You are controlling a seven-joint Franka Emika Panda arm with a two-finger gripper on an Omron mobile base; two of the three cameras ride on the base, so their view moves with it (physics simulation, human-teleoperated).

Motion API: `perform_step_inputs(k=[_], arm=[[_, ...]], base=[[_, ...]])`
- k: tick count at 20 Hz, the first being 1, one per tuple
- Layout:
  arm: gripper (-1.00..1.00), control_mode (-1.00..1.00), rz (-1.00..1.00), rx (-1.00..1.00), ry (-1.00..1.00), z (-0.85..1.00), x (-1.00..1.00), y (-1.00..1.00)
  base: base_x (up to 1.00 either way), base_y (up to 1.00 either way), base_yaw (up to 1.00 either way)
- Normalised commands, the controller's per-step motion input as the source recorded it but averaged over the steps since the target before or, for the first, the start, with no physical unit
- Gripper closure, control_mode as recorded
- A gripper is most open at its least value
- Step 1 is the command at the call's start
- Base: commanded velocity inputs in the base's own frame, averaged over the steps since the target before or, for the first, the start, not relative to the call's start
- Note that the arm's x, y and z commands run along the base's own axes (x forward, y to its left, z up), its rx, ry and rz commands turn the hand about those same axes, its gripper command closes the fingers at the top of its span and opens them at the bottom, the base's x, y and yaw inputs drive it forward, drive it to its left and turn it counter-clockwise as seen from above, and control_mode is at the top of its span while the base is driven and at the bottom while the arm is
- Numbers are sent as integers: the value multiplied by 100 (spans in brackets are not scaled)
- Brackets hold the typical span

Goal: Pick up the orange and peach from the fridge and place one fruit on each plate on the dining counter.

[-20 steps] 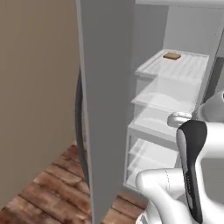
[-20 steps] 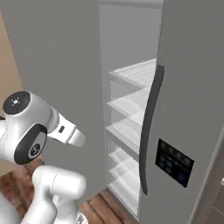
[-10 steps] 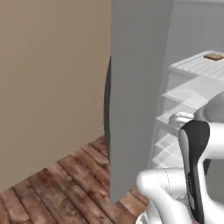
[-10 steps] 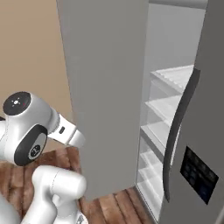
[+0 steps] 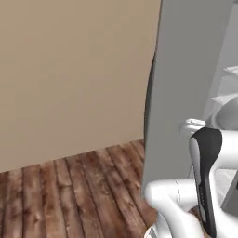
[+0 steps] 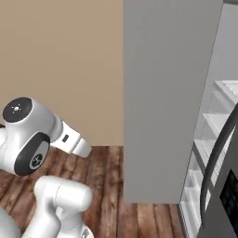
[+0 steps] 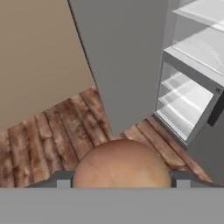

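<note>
The tall grey fridge door panel (image 6: 169,102) is standing open edge-on, walling off the space between the plain tan wall (image 5: 74,74) and the pale translucent fridge shelves (image 7: 192,83). The dark wood-plank floor (image 5: 69,190) beside the door is lying bare, leaving room to the left. To the right, the long dark curved door handle (image 6: 216,160) is crossing before the shelves.

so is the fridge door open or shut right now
Open. The fridge door stands swung out, and its pale shelves show bare beside it in the hand view.
</note>
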Motion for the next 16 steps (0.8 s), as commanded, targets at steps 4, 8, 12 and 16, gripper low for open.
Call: perform_step_inputs(k=[4, 8, 12, 16], arm=[[100, 100, 0, 0, 0, 0, 0, 0], [100, 100, 0, 0, 0, 0, 0, 0], [100, 100, 0, 0, 0, 0, 0, 0], [100, 100, 0, 0, 0, 0, 0, 0]], base=[[-40, 0, 61], [-26, 0, 59], [-20, 0, 58], [-15, -15, 54]])
